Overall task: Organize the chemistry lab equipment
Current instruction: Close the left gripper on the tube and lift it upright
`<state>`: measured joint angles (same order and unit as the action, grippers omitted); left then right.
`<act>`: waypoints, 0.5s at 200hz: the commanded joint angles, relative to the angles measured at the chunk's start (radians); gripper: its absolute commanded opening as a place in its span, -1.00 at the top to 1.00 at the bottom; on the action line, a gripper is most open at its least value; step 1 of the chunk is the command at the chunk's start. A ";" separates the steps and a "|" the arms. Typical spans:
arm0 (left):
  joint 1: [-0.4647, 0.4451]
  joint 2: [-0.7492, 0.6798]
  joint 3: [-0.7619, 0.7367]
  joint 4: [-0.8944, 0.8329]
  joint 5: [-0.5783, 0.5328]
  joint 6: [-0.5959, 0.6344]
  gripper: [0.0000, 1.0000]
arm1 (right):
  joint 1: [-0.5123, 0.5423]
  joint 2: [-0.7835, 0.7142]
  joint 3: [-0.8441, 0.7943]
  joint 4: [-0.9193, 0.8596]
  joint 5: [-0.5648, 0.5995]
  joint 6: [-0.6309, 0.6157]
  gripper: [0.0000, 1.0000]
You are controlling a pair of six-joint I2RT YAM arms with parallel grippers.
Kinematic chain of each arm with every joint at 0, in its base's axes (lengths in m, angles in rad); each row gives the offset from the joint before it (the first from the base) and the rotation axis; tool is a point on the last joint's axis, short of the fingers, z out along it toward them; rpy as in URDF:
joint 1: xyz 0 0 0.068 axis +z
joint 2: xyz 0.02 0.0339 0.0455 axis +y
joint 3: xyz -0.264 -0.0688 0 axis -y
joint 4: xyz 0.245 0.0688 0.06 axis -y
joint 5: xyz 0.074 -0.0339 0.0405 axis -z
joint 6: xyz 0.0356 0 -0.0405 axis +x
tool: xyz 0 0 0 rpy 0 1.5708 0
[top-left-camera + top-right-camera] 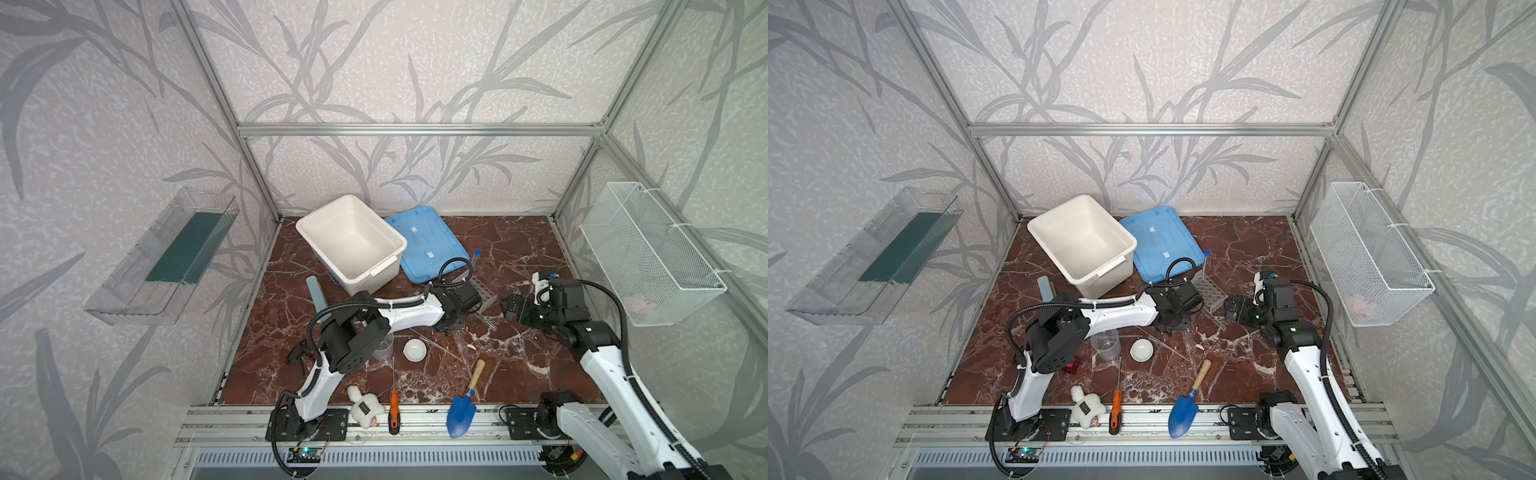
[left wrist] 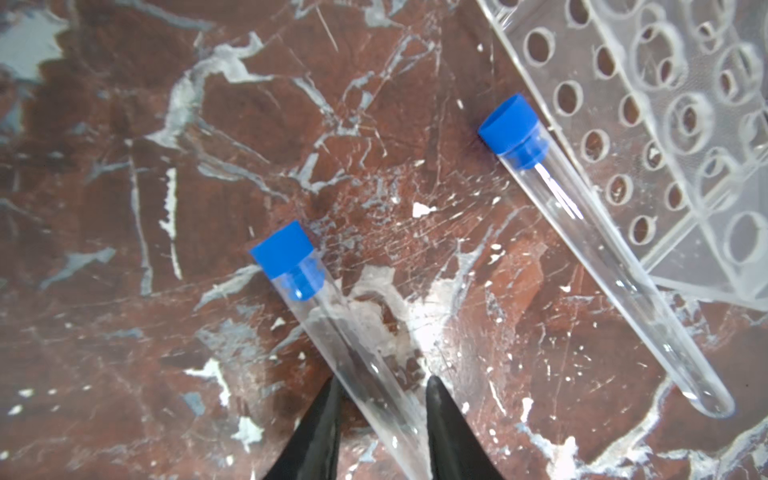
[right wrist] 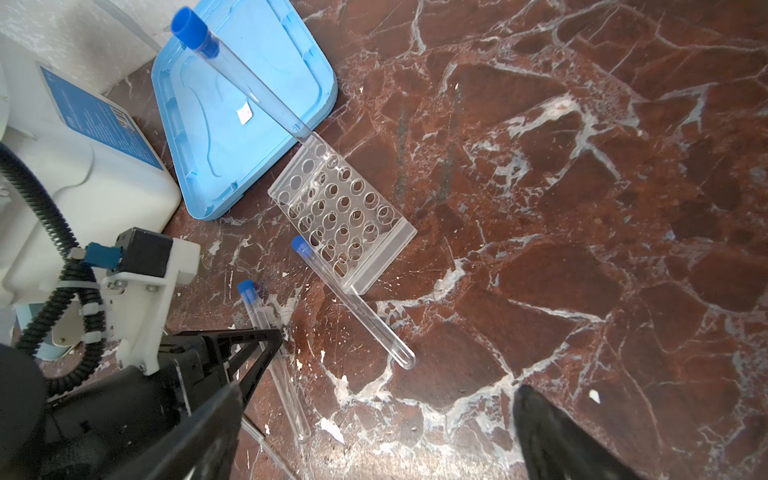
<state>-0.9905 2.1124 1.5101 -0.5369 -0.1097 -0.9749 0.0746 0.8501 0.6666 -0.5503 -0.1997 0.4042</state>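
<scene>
Red-brown marble-patterned tabletop [image 1: 519, 249], veined and flecked with white, floors a cell walled in pale wallpaper [image 1: 374, 62] with grey leaf sprays and edged by an aluminium frame [image 1: 415, 129]. A clear shelf [image 1: 166, 257] hangs on the wall at the left pincer's side and a white wire basket [image 1: 652, 257] at the right pincer's side.

The left pincer [image 2: 383, 380] is down at the marble, its black fingers either side of a blue-capped test tube [image 2: 316, 299] that lies flat with its cap pointing away. The tips sit close against the glass, but I cannot tell whether they clamp it. Just past that tube, a second tube [image 2: 582, 216] lies along the edge of the clear grid rack [image 2: 685, 124]. A third tube [image 3: 249, 83] leans in a hole at the rack's far end, beyond both pincers.

The right pincer [image 3: 380, 390] hovers spread wide with nothing between its fingers, facing the left one across the two flat tubes.

Back toward the left arm's base stand the measuring beaker [image 1: 1105, 344] and white dish [image 1: 1141, 350], with thin rods [image 1: 1165, 344] nearby. A white tub [image 1: 353, 241] and blue lid [image 1: 428, 245] sit by the back wall.
</scene>
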 commanded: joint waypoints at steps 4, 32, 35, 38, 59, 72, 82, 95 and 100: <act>0.027 -0.001 -0.021 -0.023 0.017 0.027 0.27 | -0.004 0.000 0.013 -0.002 -0.014 0.004 -1.00; 0.055 0.021 0.021 -0.019 -0.013 0.065 0.38 | -0.004 -0.014 0.010 -0.016 -0.001 0.002 -1.00; 0.056 0.025 0.025 -0.018 -0.014 0.071 0.38 | -0.004 -0.015 0.010 -0.016 0.000 0.003 -1.00; 0.056 0.029 0.033 -0.020 -0.015 0.077 0.38 | -0.004 -0.017 0.010 -0.017 0.001 0.002 -1.00; 0.058 0.048 0.070 -0.032 -0.029 0.113 0.43 | -0.004 -0.025 0.012 -0.029 0.003 0.003 -1.00; 0.058 0.057 0.087 -0.042 -0.021 0.130 0.43 | -0.004 -0.029 0.012 -0.034 0.004 0.004 -0.99; 0.053 0.057 0.096 -0.059 -0.016 0.136 0.43 | -0.004 -0.032 0.012 -0.035 0.006 0.007 -1.00; 0.045 0.046 0.089 -0.080 -0.010 0.130 0.39 | -0.004 -0.037 0.012 -0.036 -0.002 0.007 -1.00; 0.040 0.037 0.084 -0.089 -0.005 0.126 0.34 | -0.004 -0.038 0.010 -0.034 -0.008 0.008 -1.00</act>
<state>-0.9302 2.1540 1.5780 -0.5480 -0.1070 -0.8665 0.0746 0.8310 0.6666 -0.5610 -0.2012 0.4042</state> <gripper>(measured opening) 0.294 0.998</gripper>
